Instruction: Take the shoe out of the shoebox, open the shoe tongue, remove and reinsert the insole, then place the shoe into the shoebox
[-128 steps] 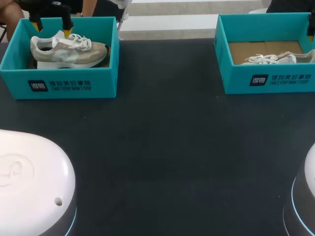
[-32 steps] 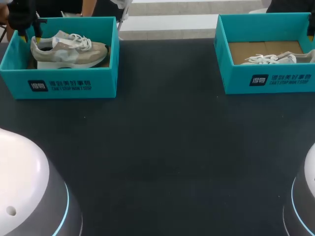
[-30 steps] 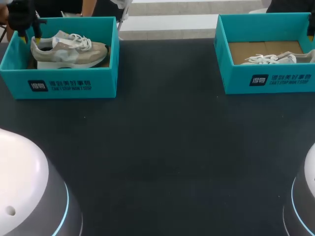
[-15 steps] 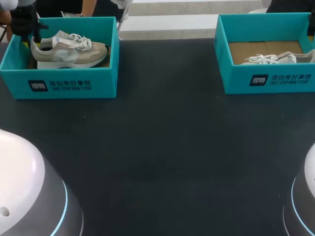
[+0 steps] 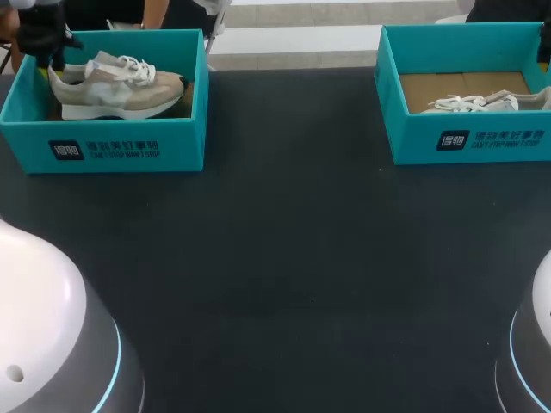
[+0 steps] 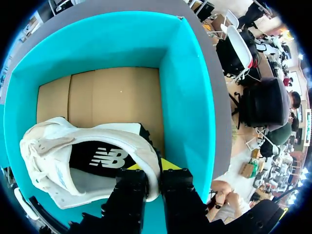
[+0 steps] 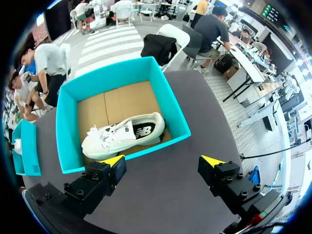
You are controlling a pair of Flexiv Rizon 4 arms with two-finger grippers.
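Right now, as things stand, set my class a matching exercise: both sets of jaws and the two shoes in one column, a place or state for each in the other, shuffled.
1 left jaws
2 right jaws
3 beige shoe
4 white shoe

A lies untouched in the right shoebox
B open, holding nothing
C in the left shoebox, heel gripped
D shut on a shoe's heel

Pairs: 1-D, 2-B, 3-C, 4-A.

The left hand (image 5: 53, 62) travelled from the middle of the shoebox's (image 5: 112, 146) far wall to its left end, dropped over the heel of the shoe (image 5: 116, 84) and closed on the heel rim. The heel then rose slightly inside the shoebox.
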